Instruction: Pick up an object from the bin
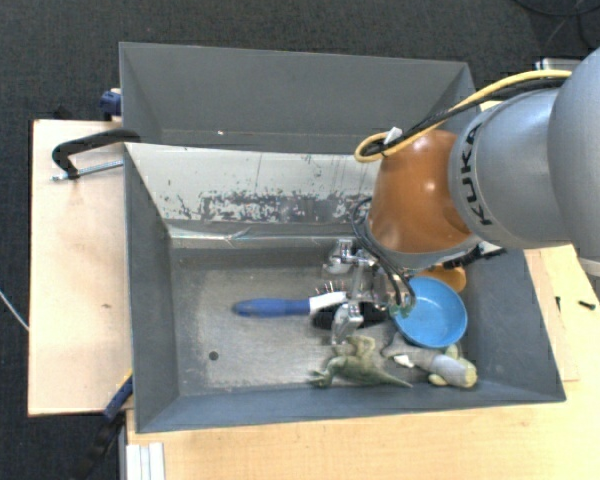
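Your end effector hangs low over the head of the blue-handled brush, whose handle runs leftward from it; its opening you cannot tell. Probably the grasp step: next close squarely, then lift.

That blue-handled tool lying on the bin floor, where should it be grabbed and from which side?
Probably the middle of the blue handle, coming straight down and closing across its narrow width. It lies flat, running left to right, with bare floor along both sides. Its right end is crowded by the gripper, green dinosaur and blue bowl.
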